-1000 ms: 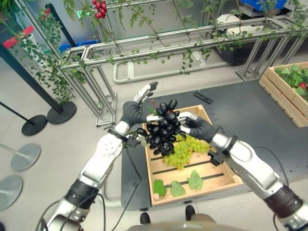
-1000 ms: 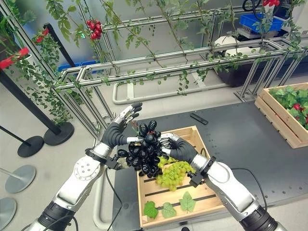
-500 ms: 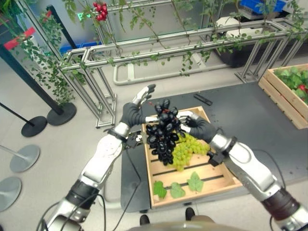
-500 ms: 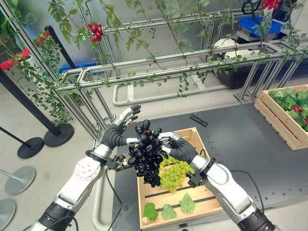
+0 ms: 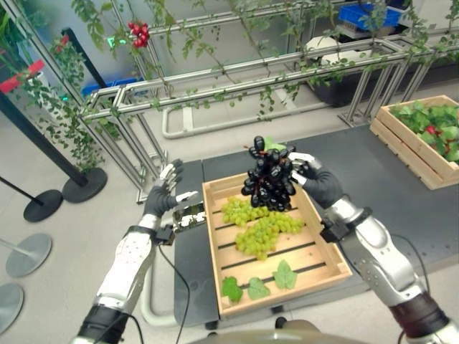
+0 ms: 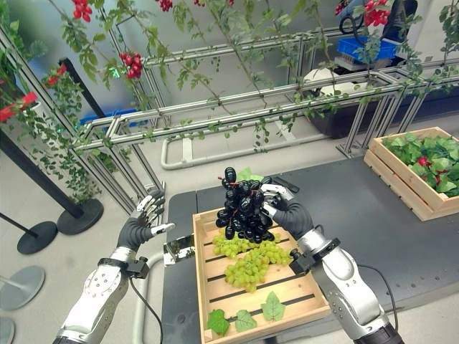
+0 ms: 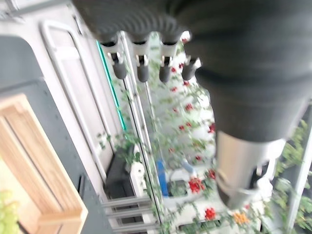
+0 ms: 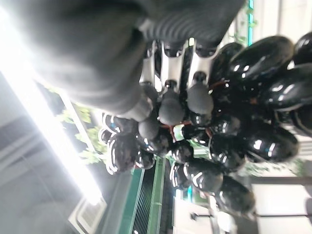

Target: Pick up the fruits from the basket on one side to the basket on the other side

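Dark counter (image 5: 373, 168), head views: slatted wooden crate (image 5: 326, 251) holds green grapes (image 5: 262, 231); right hand (image 5: 313, 179) pinches black grape bunch (image 5: 271, 183) at 12 o'clock, lifted clear for transfer. Left wrist view: left hand (image 7: 146, 63) spread, idle. Right wrist view: fingers (image 8: 168, 105) clamp stem.

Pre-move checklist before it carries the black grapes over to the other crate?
1. Right robot hand curled round the black grape bunch: ok.
2. Bunch lifted above the near crate: ok.
3. Left robot hand open, apart from the bunch: ok.
4. Green grapes left lying in the near crate: ok.
5. Far crate has free room among its leaves: cannot tell.
6. Stem hold secure for the swing: cannot tell.
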You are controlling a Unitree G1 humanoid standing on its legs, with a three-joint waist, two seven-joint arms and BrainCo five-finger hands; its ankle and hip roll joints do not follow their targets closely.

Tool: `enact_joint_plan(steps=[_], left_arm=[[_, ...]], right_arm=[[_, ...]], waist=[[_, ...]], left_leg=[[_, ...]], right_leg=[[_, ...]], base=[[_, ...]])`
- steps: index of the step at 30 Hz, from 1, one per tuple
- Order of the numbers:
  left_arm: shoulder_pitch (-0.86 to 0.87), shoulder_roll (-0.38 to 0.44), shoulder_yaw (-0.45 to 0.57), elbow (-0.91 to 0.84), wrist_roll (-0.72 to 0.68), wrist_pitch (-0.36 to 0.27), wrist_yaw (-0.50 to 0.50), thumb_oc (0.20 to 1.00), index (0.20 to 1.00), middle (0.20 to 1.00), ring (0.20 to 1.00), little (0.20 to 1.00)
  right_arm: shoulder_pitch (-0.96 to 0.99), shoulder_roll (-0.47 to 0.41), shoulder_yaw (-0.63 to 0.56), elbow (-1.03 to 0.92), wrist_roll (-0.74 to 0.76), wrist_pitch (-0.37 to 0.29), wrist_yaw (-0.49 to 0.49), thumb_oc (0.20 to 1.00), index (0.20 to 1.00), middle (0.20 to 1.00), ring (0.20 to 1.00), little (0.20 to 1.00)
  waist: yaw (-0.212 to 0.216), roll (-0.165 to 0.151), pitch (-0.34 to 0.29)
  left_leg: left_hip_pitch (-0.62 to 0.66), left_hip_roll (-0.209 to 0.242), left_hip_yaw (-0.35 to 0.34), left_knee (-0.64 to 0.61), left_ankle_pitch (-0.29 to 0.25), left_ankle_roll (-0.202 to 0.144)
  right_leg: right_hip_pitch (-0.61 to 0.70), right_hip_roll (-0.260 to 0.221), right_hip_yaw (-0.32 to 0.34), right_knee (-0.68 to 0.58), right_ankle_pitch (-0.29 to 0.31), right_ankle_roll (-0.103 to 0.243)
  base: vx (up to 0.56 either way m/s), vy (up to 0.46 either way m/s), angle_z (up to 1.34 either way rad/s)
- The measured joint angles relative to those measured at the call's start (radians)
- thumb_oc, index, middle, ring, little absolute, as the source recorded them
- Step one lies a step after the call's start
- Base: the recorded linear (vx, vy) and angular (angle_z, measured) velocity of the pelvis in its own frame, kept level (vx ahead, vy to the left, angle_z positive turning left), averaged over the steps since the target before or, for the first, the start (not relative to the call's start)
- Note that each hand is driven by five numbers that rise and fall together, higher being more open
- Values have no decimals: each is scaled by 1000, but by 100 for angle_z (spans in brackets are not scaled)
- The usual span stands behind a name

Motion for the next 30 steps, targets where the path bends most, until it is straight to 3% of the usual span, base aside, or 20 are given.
enact_joint_plan(steps=[2,4,5,6,7,9,13,16,17,18,19,20,22,23,24,25,26,28,29,30], left_arm=[[47,-26,30,2,-7,-13,17,1000,1000,1000,1000,1000],[81,-36,73,2,-7,-26,21,1000,1000,1000,1000,1000],[90,-42,98,3,-9,-35,26,1000,1000,1000,1000,1000],[88,-46,112,3,-17,-41,26,1000,1000,1000,1000,1000],[86,-31,141,8,-29,-53,29,1000,1000,1000,1000,1000],[72,-15,143,9,-32,-55,31,1000,1000,1000,1000,1000],[60,-13,123,12,-23,-58,37,1000,1000,1000,1000,1000],[57,-13,126,9,-20,-63,40,1000,1000,1000,1000,1000],[57,-13,132,7,-20,-69,44,1000,1000,1000,1000,1000],[55,-18,135,3,-19,-71,50,1000,1000,1000,1000,1000],[52,-24,144,-6,-17,-77,52,1000,1000,1000,1000,1000],[47,-34,154,-6,-14,-77,56,1000,1000,1000,1000,1000],[45,-34,167,-8,-7,-77,63,1000,1000,1000,1000,1000],[47,-19,175,-7,1,-76,66,1000,1000,1000,1000,1000],[47,-20,183,-5,6,-76,67,1000,1000,1000,1000,1000],[59,-26,195,-9,10,-76,73,1000,1000,1000,1000,1000],[63,-27,201,-12,14,-76,76,1000,1000,1000,1000,1000],[72,-35,213,-24,16,-76,81,1000,1000,1000,1000,1000],[73,-44,222,-35,16,-75,83,1000,1000,1000,1000,1000],[73,-54,230,-40,16,-76,84,1000,1000,1000,1000,1000]], right_arm=[[-26,16,9,17,0,-3,-7,200,200,200,200,200],[-70,23,8,33,1,-5,-14,200,200,200,200,200],[-84,15,6,31,3,-9,-15,200,200,200,200,200],[-82,4,-1,29,3,-16,-13,200,200,200,200,200],[-61,34,-5,32,3,-21,-12,200,200,200,200,200],[-49,40,-6,29,1,-23,-11,200,200,200,200,200],[-76,57,-4,17,-8,-25,-12,200,200,200,200,200],[-103,57,4,16,-12,-29,-14,200,200,200,200,200],[-114,58,10,17,-12,-29,-14,200,200,200,200,200],[-133,66,10,20,-12,-33,-16,200,200,200,200,200],[-146,70,8,17,-13,-38,-17,200,200,200,200,200],[-147,65,8,17,-15,-38,-17,200,200,200,200,200],[-152,59,4,14,-19,-38,-17,200,200,200,200,200],[-157,73,3,3,-18,-38,-18,200,200,200,200,200],[-162,80,3,-2,-18,-39,-18,200,200,200,200,200],[-166,90,6,-7,-18,-40,-18,200,200,200,200,200],[-167,89,6,-8,-18,-42,-18,200,200,200,200,200],[-172,88,3,-5,-18,-43,-23,200,200,200,200,200],[-176,88,2,-1,-18,-43,-28,200,200,200,200,200],[-176,89,2,0,-18,-43,-33,200,200,200,200,200]], waist=[[55,-36,-3],[61,-31,-5],[69,-12,-11],[50,5,-14],[49,-42,-17],[30,-84,-17],[26,-86,-4],[30,-74,20],[38,-79,26],[44,-77,37],[69,-70,50],[68,-67,52],[85,-85,48],[97,-116,45],[105,-122,47],[114,-101,47],[110,-91,43],[115,-74,38],[143,-68,38],[156,-66,37]], left_leg=[[-39,-137,-244,27,-86,41],[-50,-234,-362,25,-96,63],[-54,-245,-383,25,-85,78],[-55,-234,-373,24,-55,127],[-48,-223,-333,-5,-50,125],[-48,-222,-276,-17,-40,131],[-58,-213,-122,-71,0,150],[-59,-203,-27,-81,0,150],[-53,-201,1,-84,-3,147],[-54,-175,68,-78,-7,146],[-59,-132,113,-77,-15,141],[-63,-108,114,-72,-16,141],[-55,-80,116,-77,-21,123],[-43,-78,149,-75,-16,94],[-34,-84,155,-72,-22,82],[-25,-47,161,-82,-17,83],[-25,-46,161,-96,-13,76],[-19,-3,191,-118,9,55],[-5,27,253,-117,11,39],[9,37,269,-115,7,34]], right_leg=[[-11,-17,144,-26,34,6],[-23,5,232,-44,65,28],[-30,39,248,-45,79,27],[-33,74,253,-41,81,25],[-38,65,231,-29,79,38],[-78,34,193,-43,96,50],[-129,-5,200,-70,148,137],[-153,-14,193,-108,192,155],[-157,-17,181,-115,208,148],[-153,-43,56,-166,180,120],[-164,-42,-23,-103,156,122],[-168,-43,-44,-28,141,101],[-131,-50,-70,86,87,114],[-75,-76,-100,23,39,91],[-63,-69,-116,-14,54,39],[-24,-49,-148,-94,93,43],[-7,-41,-168,-127,107,52],[11,-42,-250,-197,105,49],[-9,-75,-338,-90,66,21],[-19,-112,-372,-7,43,26]], base=[[63,14,-144],[-18,100,-157],[-78,142,-146],[-101,176,-117],[-107,214,-77],[-127,227,-85],[-185,164,-99],[-203,54,-80],[-184,82,-79],[-152,74,-106],[-114,67,-89],[-93,46,-75],[-66,25,-37],[-49,9,-44],[-41,11,-52],[-33,-3,-33],[-17,-13,-28],[-17,-50,-50],[-33,-77,-84],[-40,-93,-91]])
